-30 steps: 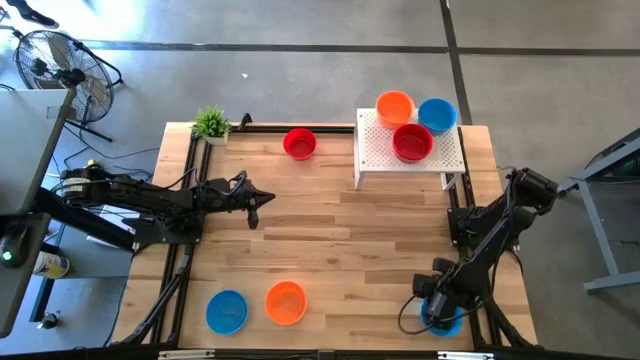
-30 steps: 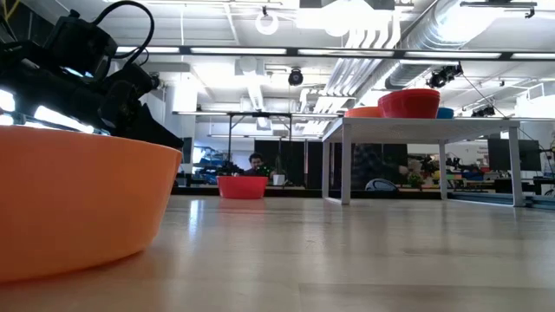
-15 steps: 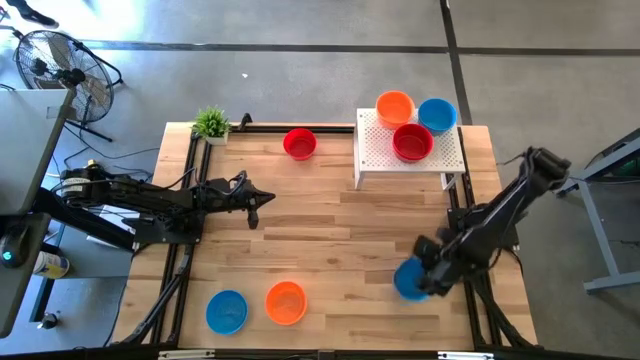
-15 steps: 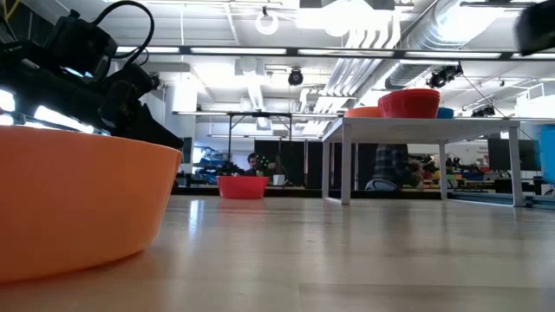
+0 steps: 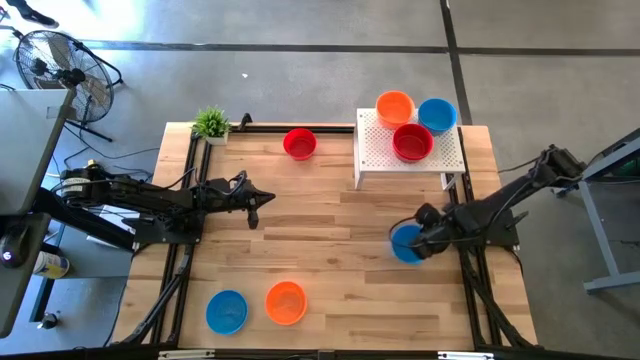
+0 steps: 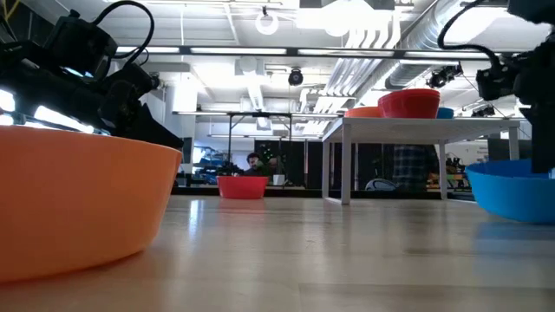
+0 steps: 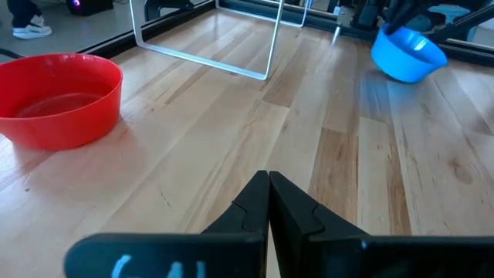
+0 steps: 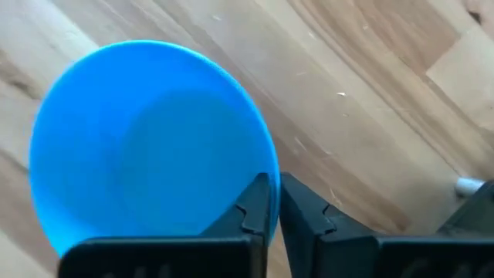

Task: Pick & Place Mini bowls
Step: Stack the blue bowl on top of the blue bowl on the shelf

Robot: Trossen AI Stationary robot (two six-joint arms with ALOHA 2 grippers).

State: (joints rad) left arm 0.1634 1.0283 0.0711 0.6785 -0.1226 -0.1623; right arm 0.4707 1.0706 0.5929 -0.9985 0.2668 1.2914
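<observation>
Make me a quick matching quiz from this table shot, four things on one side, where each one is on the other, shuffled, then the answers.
Things:
1. potted plant
2. right tool
3. left tool
4. white stand

Places or states:
A. holds three bowls on top
B. shut, empty, over the table's left side
C. far left corner
D. pinching a blue bowl's rim

Pairs: 1-C, 2-D, 3-B, 4-A

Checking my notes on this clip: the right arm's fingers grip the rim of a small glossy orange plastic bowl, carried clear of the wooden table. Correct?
One thing is off: the bowl is blue, not orange. The right gripper pinches the rim of a small glossy blue plastic bowl, carried clear of the wooden table, as the right wrist and low views show.
</observation>
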